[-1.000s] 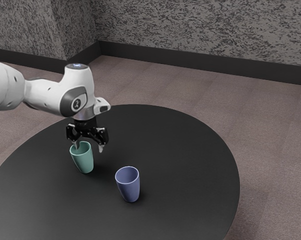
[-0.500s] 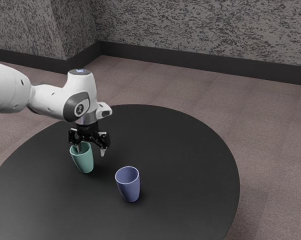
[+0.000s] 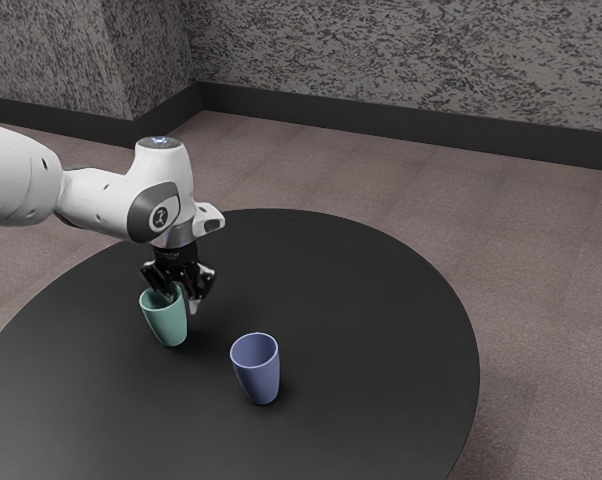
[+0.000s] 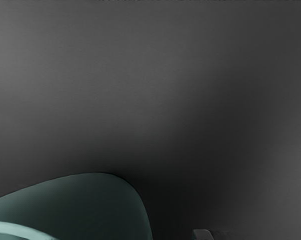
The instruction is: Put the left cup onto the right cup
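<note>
In the exterior view, left of the frame's centre, the black gripper was closed narrowly on the rim of the green cup, which stood upright on the round black table, with the blue cup nearby at lower right.

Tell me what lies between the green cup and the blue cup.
Nothing stands there. In the exterior view, the green cup and the blue cup stand apart, with only a bare stretch of the black table between them.
</note>
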Robot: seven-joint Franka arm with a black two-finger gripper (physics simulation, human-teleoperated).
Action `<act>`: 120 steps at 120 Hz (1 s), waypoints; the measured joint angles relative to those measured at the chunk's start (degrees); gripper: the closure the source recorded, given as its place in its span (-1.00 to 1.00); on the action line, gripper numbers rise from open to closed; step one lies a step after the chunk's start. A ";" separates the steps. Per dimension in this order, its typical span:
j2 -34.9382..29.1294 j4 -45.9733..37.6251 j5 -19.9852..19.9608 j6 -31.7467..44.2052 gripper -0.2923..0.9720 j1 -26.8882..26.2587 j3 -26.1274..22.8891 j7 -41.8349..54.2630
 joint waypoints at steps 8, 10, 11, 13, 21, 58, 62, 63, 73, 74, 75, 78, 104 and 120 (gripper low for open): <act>0.01 0.06 -0.01 0.00 0.47 0.00 0.00 -0.08; 0.01 0.07 -0.01 0.00 0.49 0.00 0.00 -0.12; 0.01 0.07 -0.01 0.00 0.50 0.00 0.00 -0.15; 0.01 0.08 -0.01 0.00 0.52 0.00 0.00 -0.20; -0.04 0.08 0.00 0.00 0.58 0.00 0.00 -0.47; -0.53 0.09 0.11 -0.09 0.68 0.00 0.06 -1.54; -0.74 0.09 0.14 -0.16 0.68 0.00 0.07 -1.65; -0.83 0.08 0.14 -0.18 0.68 0.00 0.07 -1.68; -1.95 -0.01 0.20 -0.53 0.69 0.00 0.07 -1.97; -2.10 -0.03 0.21 -0.56 0.69 0.00 0.06 -2.01; -2.26 -0.06 0.22 -0.60 0.69 0.00 0.06 -2.04; -2.74 -0.18 0.24 -0.70 0.69 0.00 0.06 -2.14; -7.44 -0.76 0.74 -3.29 0.70 -0.52 -1.51 -3.76; -10.59 -1.28 0.98 -5.17 0.70 -0.59 -3.53 -5.17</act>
